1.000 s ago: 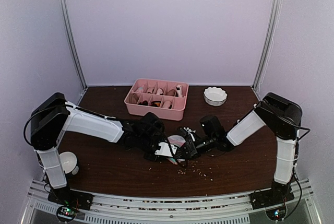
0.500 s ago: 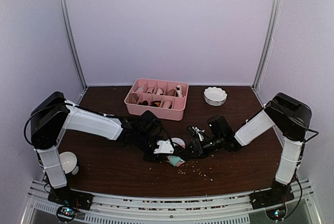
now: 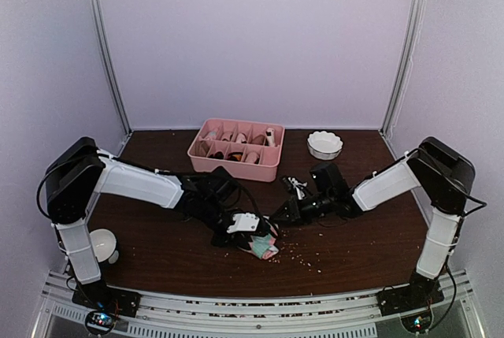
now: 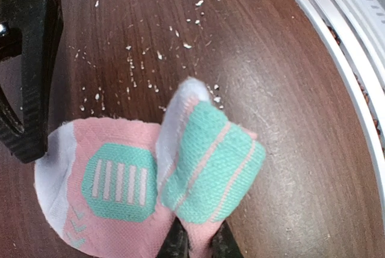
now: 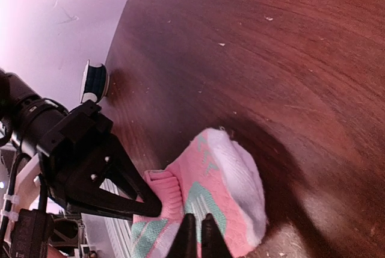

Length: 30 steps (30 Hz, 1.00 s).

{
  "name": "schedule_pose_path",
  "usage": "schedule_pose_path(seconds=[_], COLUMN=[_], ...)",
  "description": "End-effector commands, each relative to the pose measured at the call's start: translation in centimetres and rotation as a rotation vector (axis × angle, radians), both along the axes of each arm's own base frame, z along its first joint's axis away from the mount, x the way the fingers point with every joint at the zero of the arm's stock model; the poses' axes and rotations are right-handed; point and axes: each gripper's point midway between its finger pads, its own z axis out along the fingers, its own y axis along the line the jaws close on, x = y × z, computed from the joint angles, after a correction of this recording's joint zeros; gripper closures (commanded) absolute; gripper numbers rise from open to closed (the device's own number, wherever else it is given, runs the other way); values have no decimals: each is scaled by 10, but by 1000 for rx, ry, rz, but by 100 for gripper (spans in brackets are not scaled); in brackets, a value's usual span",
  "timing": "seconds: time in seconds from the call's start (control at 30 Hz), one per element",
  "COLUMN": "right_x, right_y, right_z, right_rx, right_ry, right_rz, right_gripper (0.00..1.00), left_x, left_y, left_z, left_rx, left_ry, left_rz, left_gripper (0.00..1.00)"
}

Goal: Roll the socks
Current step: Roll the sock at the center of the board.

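Pink sock [image 4: 120, 180] lies half-folded on the counter [image 3: 157, 255], lower centre of the top view, teal end doubled over. Left fingers [image 4: 176, 245] are nearly closed, pinching the fold's edge. Right fingers [image 5: 188, 237] are pressed together just up-right of the sock; can't tell if they've caught fabric. I read this as the first turn of the roll. Next: keep the fold pinned, then turn it along the sock without it springing open.

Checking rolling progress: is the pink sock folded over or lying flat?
Folded over, not rolled up: on the pink sock, the teal end lies doubled back over the pink part.
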Motion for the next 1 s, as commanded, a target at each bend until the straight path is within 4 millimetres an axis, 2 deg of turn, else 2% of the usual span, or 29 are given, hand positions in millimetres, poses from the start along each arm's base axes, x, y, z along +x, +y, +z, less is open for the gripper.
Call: schedule_pose_path(seconds=[0.0, 0.1, 0.27, 0.37, 0.43, 0.47, 0.5, 0.53, 0.57, 0.67, 0.8, 0.93, 0.97], right_x=[3, -2, -17, -24, -25, -24, -23, -20, -17, -9, -5, 7, 5], right_y=[14, 18, 22, 8, -8, -16, -26, -35, -45, -70, -94, -127, -127], right_z=[10, 12, -15, -43, -52, -47, -48, -37, -30, -2, 24, 40, 42], right_rx=[44, 60, 18, -71, -137, -154, -187, -204, -233, -299, -385, -370, -307], right_ry=[-36, -51, -9, 2, -43, -94, -139, -211, -270, -448, -575, -545, -537], right_rz=[-18, -15, 9, -6, -31, -51, -80, -109, -137, -217, -260, -506, -525], right_gripper=[100, 100, 100, 100, 100, 85, 59, 10, 1, 1, 0, 1, 0], left_x=[-32, -28, -21, -19, -19, -19, -19, -20, -20, -20, -19, -18, -19], left_y=[40, 42, 41, 40, 40, 41, 41, 42, 42, 43, 44, 44, 44], left_z=[-36, -36, -34, -36, -39, -41, -43, -45, -47, -57, -64, -67, -68], left_rx=[189, 198, 207, 242, 275, 296, 315, 336, 359, 428, 463, 496, 504], left_ry=[235, 324, 429, 472, 507, 527, 547, 566, 582, 631, 644, 663, 674], left_rz=[33, 60, 107, 131, 147, 159, 166, 170, 178, 195, 207, 209, 209], left_gripper=[99, 99, 99, 99, 99, 99, 99, 99, 99, 99, 99, 99, 99])
